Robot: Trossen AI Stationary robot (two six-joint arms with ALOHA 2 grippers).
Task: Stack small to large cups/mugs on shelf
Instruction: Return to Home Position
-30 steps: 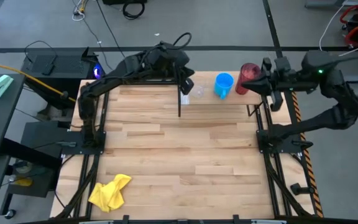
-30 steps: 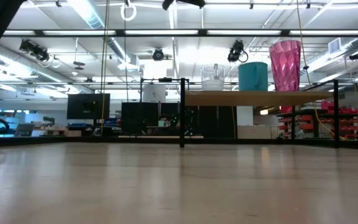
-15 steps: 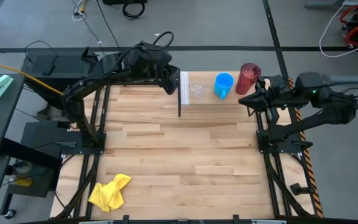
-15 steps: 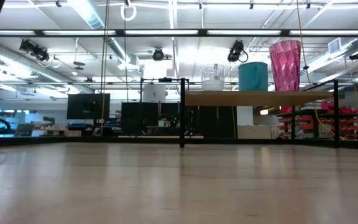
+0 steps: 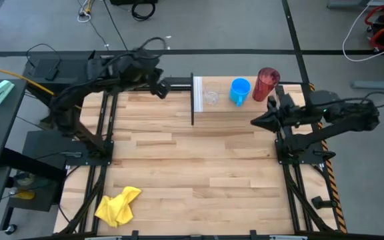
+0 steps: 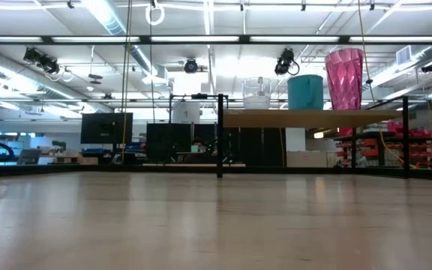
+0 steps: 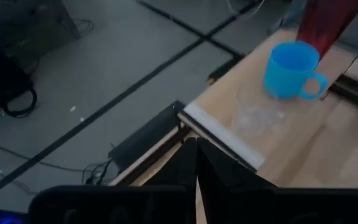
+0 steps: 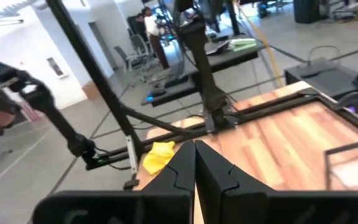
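Three vessels stand in a row on the wooden shelf (image 5: 223, 106) at the table's far edge. From left to right they are a clear cup (image 5: 211, 97), a blue mug (image 5: 239, 91) and a dark red tumbler (image 5: 267, 83). The low view shows them upright on the shelf board (image 6: 313, 118): clear cup (image 6: 257, 93), blue mug (image 6: 305, 91), red tumbler (image 6: 343, 78). My left gripper (image 5: 160, 90) is shut, left of the shelf's white end panel (image 7: 225, 138). My right gripper (image 5: 254, 122) is shut, on the near side of the shelf's right part. Neither holds anything.
A yellow cloth (image 5: 117, 205) lies crumpled at the table's near left corner. A thin black upright (image 5: 192, 100) stands at the shelf's left end. Bare plank tabletop (image 5: 199, 167) stretches between the shelf and the near edge. People stand in the room beyond (image 8: 149, 25).
My left gripper has drawn away from the shelf's white end toward the table's far left corner, staying shut. My right gripper has come down from beside the red tumbler toward the table's near edge, staying shut. The three vessels have kept still.
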